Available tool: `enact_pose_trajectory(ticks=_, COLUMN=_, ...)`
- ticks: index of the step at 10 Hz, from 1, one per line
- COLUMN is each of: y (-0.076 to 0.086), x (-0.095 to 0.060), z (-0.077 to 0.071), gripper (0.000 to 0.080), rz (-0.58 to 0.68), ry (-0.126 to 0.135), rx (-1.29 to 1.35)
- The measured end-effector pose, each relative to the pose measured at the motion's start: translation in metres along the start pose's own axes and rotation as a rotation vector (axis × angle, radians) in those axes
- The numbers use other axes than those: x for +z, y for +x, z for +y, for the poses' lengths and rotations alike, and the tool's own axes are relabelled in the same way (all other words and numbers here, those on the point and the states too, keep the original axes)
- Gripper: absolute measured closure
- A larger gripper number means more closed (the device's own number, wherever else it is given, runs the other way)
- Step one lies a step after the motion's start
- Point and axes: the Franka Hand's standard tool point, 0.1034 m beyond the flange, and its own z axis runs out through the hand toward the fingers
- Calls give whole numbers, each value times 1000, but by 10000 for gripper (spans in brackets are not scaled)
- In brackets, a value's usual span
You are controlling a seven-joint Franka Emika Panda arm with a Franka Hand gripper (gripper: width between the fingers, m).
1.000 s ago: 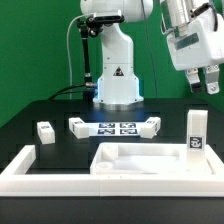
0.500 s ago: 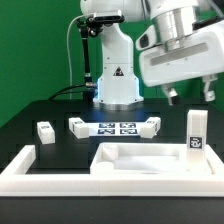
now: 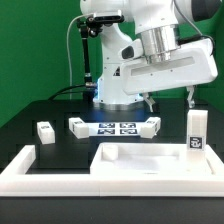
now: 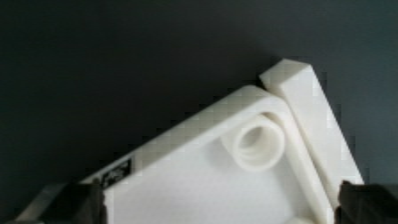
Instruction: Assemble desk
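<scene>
- A green backdrop (image 3: 30, 40) stands behind a black counter (image 3: 60, 112), and the arm's white base (image 3: 118, 85) sits at the back middle.
- At the exterior view's left, a low white border wall (image 3: 25, 165) runs along the counter's side and across its front.
- Just behind that wall, a short white desk leg (image 3: 45, 131) lies alone.
- The marker board (image 3: 115, 127) lies flat in the middle.
- The desk top (image 3: 140, 165), a rimmed white tray, rests in front of the marker board. The wrist view shows one corner with a round socket (image 4: 262, 145) and a small tag (image 4: 116, 172).
- The tool (image 3: 170, 100) hangs above the desk top with its fingers spread apart, gripping nothing.
- At the exterior view's right, an upright leg (image 3: 196, 133) stands by the tray's far corner.
</scene>
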Motion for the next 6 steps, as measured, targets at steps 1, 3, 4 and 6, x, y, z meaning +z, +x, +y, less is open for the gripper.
enact_pose_trajectory(ticks=1, y=1, x=0, z=0, gripper=150, rz=6, ry=1, rx=0)
enact_pose_trajectory(ticks=3, y=-18, x=9, z=26, gripper=150, rz=-137, ry=-29, rx=22)
enact_pose_trajectory(ticks=4, y=-30, x=12, z=56, gripper=150, rz=-299, ry=-26, rx=26)
enact_pose_trajectory(ticks=6, y=-48, x=27, z=73, gripper=150, rz=-434, ry=-48, rx=61)
